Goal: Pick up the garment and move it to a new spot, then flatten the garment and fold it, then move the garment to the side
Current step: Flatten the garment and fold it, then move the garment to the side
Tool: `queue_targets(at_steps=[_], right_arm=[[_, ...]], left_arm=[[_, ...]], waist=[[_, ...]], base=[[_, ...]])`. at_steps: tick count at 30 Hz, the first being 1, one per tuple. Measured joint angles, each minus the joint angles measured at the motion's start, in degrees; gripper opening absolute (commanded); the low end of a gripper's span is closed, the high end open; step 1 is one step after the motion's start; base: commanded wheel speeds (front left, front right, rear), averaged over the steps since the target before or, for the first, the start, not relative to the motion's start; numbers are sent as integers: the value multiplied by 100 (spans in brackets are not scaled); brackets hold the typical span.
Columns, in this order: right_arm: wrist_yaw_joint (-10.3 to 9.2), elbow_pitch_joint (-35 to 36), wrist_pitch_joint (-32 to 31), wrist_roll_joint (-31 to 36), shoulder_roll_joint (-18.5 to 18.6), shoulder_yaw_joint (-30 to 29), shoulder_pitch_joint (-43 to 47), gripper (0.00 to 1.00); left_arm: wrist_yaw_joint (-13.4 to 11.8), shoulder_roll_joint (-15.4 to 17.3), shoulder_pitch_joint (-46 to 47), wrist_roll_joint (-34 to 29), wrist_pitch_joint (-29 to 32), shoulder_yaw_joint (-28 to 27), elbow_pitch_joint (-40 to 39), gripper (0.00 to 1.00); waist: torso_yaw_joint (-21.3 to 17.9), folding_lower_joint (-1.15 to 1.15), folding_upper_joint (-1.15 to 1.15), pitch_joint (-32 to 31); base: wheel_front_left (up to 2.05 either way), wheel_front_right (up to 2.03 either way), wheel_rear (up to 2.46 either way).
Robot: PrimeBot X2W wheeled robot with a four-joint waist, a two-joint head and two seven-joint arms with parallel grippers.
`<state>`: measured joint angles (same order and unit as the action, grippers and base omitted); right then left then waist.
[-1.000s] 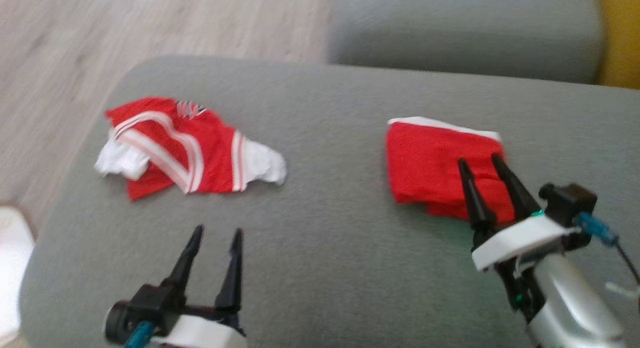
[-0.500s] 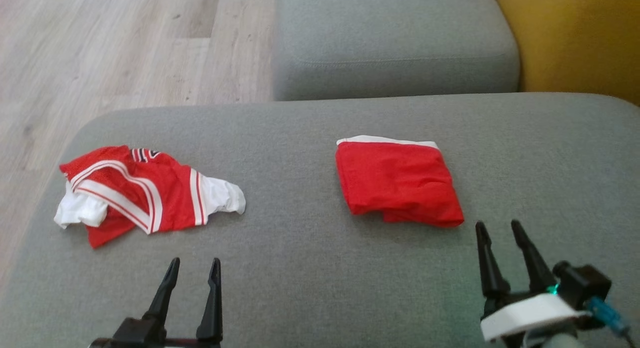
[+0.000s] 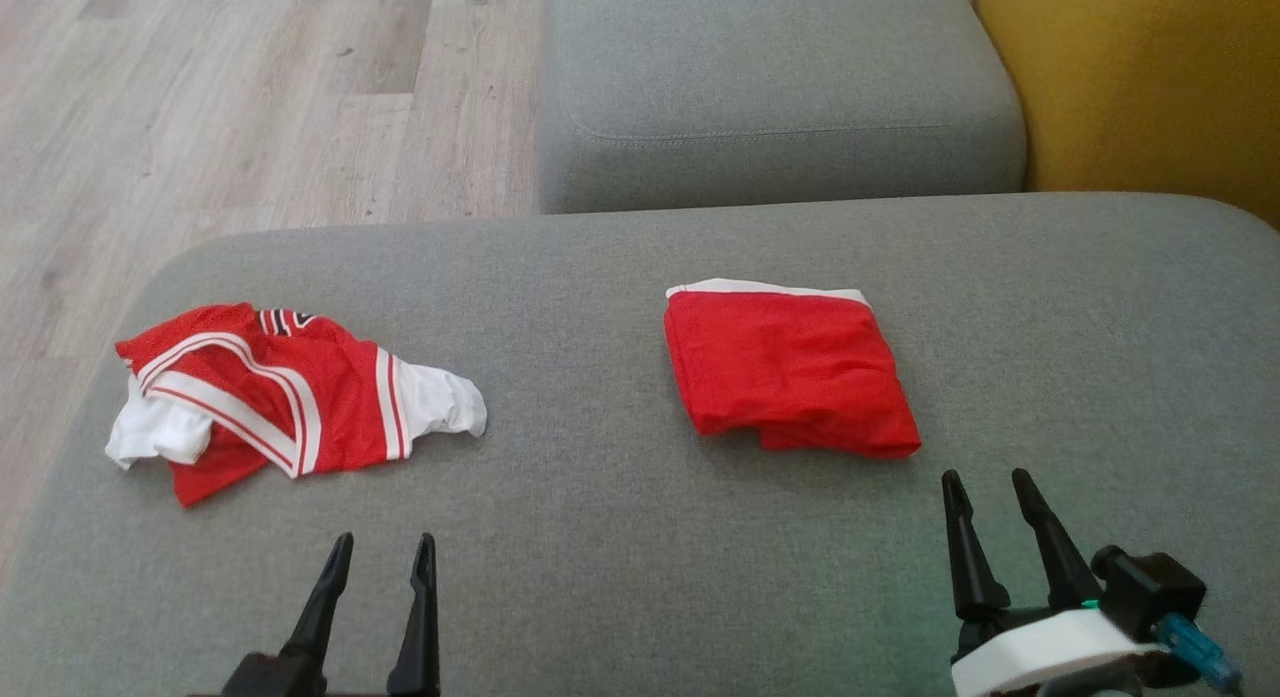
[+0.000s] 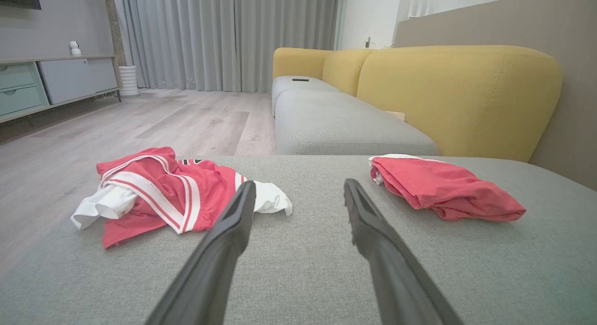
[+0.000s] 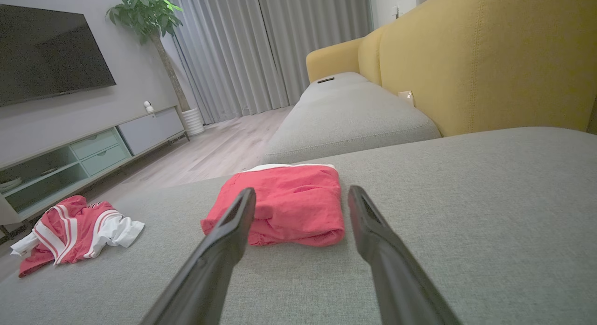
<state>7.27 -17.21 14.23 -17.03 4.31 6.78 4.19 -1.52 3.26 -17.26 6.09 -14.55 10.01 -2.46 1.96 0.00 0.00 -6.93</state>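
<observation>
Two garments lie on a grey sofa cushion: a folded red garment at centre-right, a crumpled red-and-white garment by the left edge.

Both arms sit low at the near edge, fingers spread with nothing between them: the left gripper near the crumpled piece, the right gripper just short of the folded one, neither touching cloth. The heap looks the next job; pinching a raised ridge rather than flat fabric should lift it cleanly.
</observation>
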Motion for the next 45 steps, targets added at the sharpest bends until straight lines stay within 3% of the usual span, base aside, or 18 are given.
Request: queue_targets(at_steps=[33, 41, 45], right_arm=[[0, -23, -1, 149, -85, -154, 142, 100], [0, -523, -11, 21, -70, -320, -540, 100], [0, -971, -466, -169, 19, -377, -1248, 100]], left_arm=[[-7, 0, 70, -48, 1, 48, -54, 100], [1, 0, 431, -35, 0, 221, -108, 100], [1, -1, 628, 179, 0, 311, -115, 100]], waist=[[100, 1, 0, 228], [240, 1, 0, 583], [325, 1, 0, 833]], base=[[0, 0, 0], [0, 0, 0], [0, 0, 0]])
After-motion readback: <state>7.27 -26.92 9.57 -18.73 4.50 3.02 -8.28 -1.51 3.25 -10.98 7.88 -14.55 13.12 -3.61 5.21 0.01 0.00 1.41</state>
